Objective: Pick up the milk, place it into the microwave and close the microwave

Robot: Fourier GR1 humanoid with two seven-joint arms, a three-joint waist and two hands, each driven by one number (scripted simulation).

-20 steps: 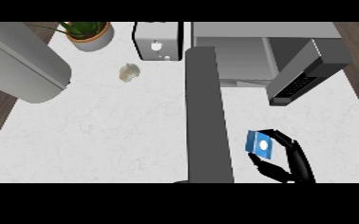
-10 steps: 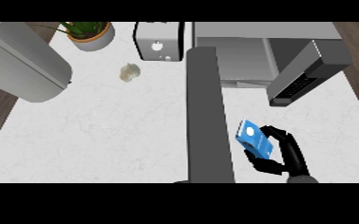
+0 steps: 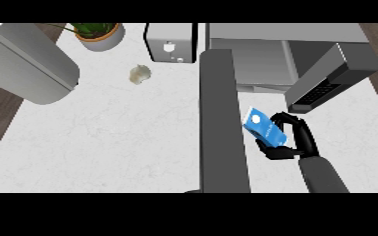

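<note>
The milk (image 3: 263, 129) is a small blue carton with a white mark, tilted, just right of the open microwave door (image 3: 218, 120). My right hand (image 3: 293, 141) is curled round it from the right and below and holds it above the white counter (image 3: 118, 145). The microwave (image 3: 255, 60) stands at the back right with its cavity open. Its dark keypad panel (image 3: 322, 85) sits a little beyond the carton. A large grey cylindrical object fills the upper left.
A potted plant (image 3: 100, 34) stands at the back left. A grey box-shaped appliance (image 3: 171, 42) is next to the microwave. A small pale lump (image 3: 139, 73) lies on the counter in front of the plant.
My right hand has carried the milk away from the front edge, up and slightly left, nearer the microwave opening. The door and the other objects have not moved.
</note>
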